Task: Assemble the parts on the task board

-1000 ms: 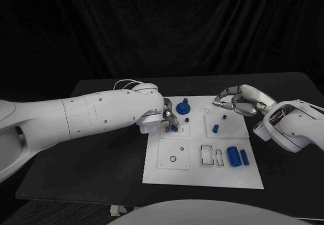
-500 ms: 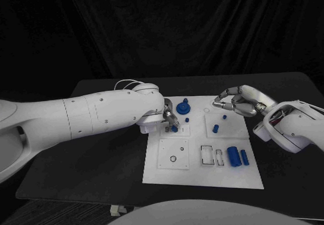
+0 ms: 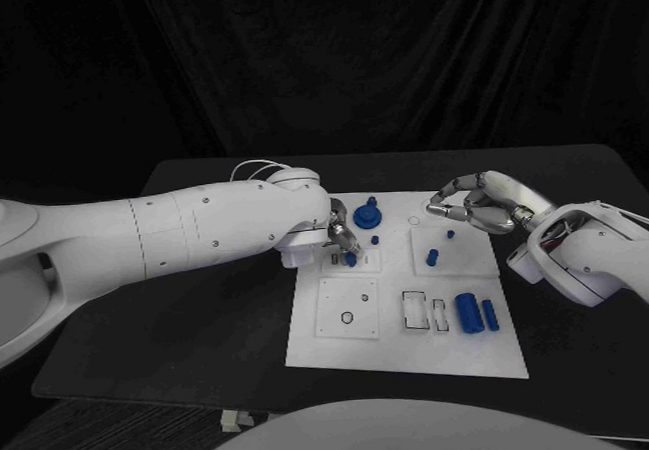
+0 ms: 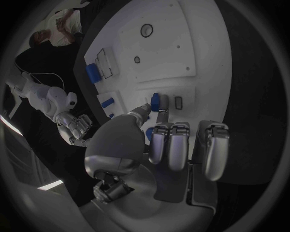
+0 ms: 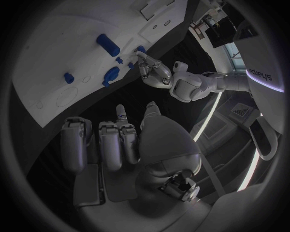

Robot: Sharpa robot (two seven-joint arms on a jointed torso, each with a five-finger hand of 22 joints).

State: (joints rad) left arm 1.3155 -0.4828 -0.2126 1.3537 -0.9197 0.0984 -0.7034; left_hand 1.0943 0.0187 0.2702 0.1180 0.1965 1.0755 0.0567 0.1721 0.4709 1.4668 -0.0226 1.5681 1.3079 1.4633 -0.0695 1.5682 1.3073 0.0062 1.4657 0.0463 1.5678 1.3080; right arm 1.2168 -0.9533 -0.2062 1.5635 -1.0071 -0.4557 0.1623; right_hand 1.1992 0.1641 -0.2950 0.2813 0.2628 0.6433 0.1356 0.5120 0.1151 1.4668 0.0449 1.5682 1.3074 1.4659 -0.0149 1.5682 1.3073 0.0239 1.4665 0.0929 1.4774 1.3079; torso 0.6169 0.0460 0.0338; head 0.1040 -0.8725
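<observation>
Currently left hand [image 3: 330,240] pinches a small blue peg [image 3: 349,256] upright at the task board [image 3: 405,357] far-left corner, blue knob [image 3: 366,215] just beyond, while right hand [image 3: 477,203] hovers curled, holding nothing, over board's far-right edge

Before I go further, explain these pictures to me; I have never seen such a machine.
This is a two-armed robot at a black table. One picture looks down from its head; the two round ones come from cameras behind each wrist. On the table lies a white task board carrying small blue parts, such as the blue cylinder. The left hand pinches a small blue peg in its fingers at the board. The right hand hovers with fingers curled, holding nothing.
</observation>
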